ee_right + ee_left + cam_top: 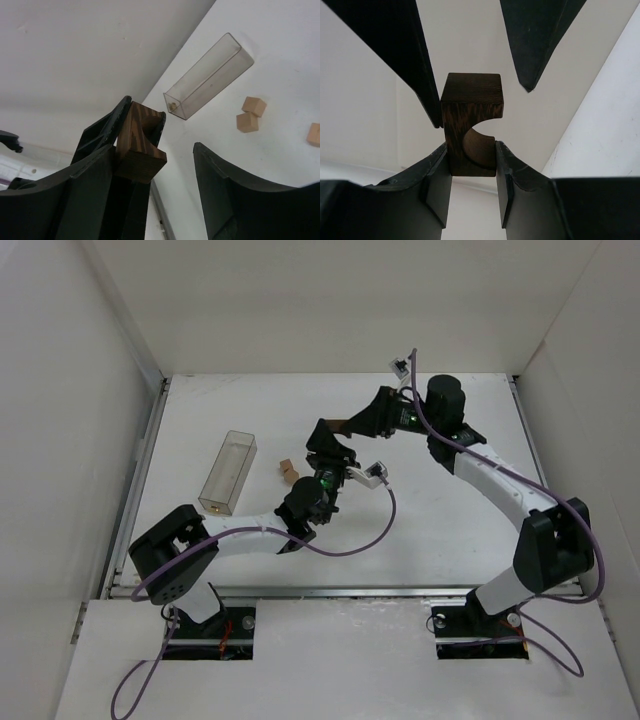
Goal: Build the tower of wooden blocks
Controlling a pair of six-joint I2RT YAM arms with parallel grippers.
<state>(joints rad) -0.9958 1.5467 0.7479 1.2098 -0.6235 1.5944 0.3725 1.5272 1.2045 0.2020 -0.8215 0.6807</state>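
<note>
My left gripper [470,147] is shut on the dark brown arch-shaped block [470,120] and holds it in the air by one leg. My right gripper [152,147] is open, with its jaws on either side of the arch's [140,142] free end. The arch lies against one finger, and the other finger [235,190] is well clear. In the top view both grippers meet above the table's middle, left [328,443] and right [360,423]. Three light tan cubes [254,106] [247,122] [314,134] lie loose on the table, and two of them also show in the top view [287,471].
A long clear plastic box [228,472] lies on the table left of the cubes, with a small tan piece at its near end; it also shows in the right wrist view [210,75]. White walls enclose the table on three sides.
</note>
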